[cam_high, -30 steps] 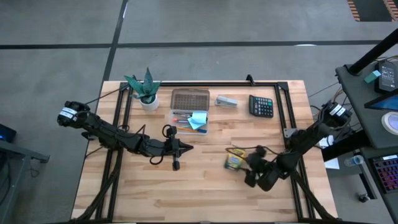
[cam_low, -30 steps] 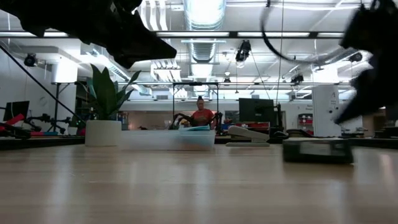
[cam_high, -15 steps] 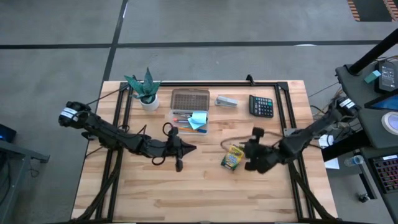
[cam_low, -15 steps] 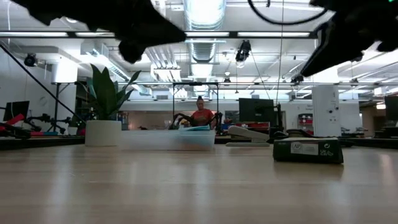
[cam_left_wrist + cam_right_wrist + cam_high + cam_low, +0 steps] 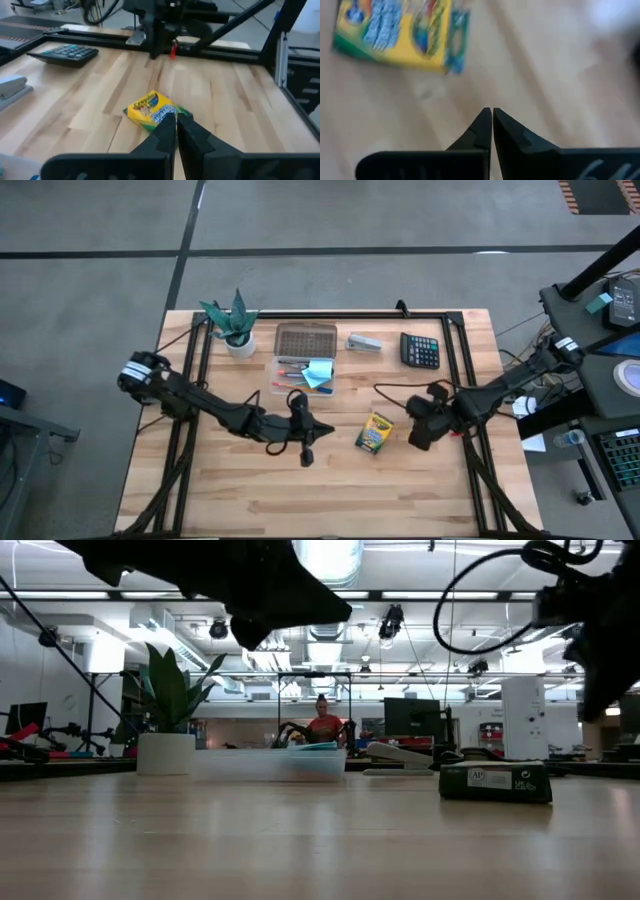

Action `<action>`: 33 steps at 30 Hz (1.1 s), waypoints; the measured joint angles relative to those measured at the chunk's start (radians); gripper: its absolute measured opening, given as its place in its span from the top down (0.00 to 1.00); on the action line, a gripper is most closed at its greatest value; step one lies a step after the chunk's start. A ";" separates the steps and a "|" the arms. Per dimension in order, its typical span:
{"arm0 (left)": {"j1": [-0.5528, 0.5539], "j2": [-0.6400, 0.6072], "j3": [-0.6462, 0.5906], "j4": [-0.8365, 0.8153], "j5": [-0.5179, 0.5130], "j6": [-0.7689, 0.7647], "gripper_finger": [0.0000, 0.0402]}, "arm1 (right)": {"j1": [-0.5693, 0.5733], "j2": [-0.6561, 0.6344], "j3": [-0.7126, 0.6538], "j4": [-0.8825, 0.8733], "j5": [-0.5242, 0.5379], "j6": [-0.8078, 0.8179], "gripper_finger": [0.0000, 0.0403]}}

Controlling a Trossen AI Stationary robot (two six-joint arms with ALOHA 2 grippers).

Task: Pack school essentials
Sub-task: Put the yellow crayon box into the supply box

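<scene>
**Inspector:** Lying flat on the bare wood of the table, the crayon box sits well right of centre, apart from the clear pencil case it presumably belongs in. Nothing holds it.

**Assistant:** And the case itself?

**Inspector:** At the back of the table, beside the potted plant. A light-blue notepad and a few pens already lie in its front half — so I judge the packing partly done, the crayons being the loose item left.

**Assistant:** The grippers?

**Inspector:** The right gripper hangs just right of the box, not touching it, its fingers together on nothing. The left gripper is near the box's other side, raised off the wood, jaws likewise closed and empty; its wrist view looks straight at the box, which suggests it is lining up for the pick.

**Assistant:** Anything else on the surface?

**Inspector:** A grey stapler and a black calculator in the back row — well clear of both arms.
</scene>
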 joint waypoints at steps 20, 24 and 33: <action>0.000 0.017 -0.005 0.004 0.001 0.010 1.00 | 0.004 0.348 -0.054 0.832 -0.081 -0.143 0.98; 0.000 0.017 -0.003 0.004 0.001 0.010 1.00 | 0.006 0.382 0.030 0.988 -0.089 -0.359 0.98; -0.009 0.032 0.012 0.008 0.055 0.000 1.00 | -0.022 0.214 0.132 0.505 0.110 -0.453 0.98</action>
